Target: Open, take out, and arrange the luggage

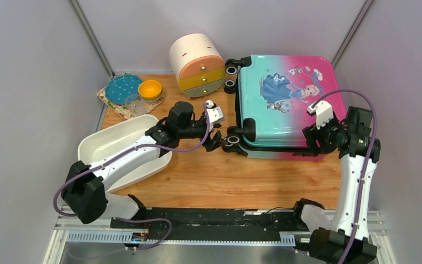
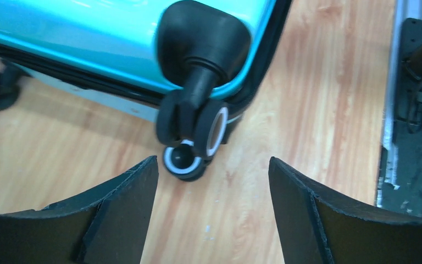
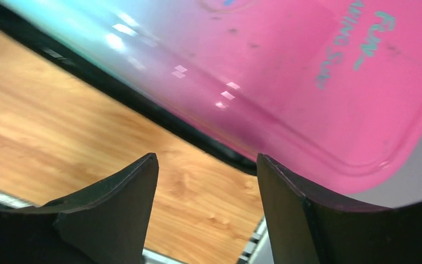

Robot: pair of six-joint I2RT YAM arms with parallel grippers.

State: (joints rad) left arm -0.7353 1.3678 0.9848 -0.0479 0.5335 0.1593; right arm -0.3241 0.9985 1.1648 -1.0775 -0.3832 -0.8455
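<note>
Suitcase scene on a wooden table (image 1: 225,176), shown from above and from both wrist cameras. The luggage (image 1: 286,104), a hard shell fading from teal to pink with a cartoon princess print, lies flat and closed at the far right of the table, wheels pointing left, just beside a round cream cabinet (image 1: 198,63). The left gripper (image 2: 213,159) hovers spread and empty, just short of the near-left wheel (image 2: 192,137). The right gripper (image 3: 207,159) is likewise spread and empty at the pink near-right corner, close to the dark seam between the two shells. The task appears to be at its opening step, with nothing grasped. The next move likely calls for one gripper to steady the case while the other works along that seam. No zip pull is visible in these views.
</note>
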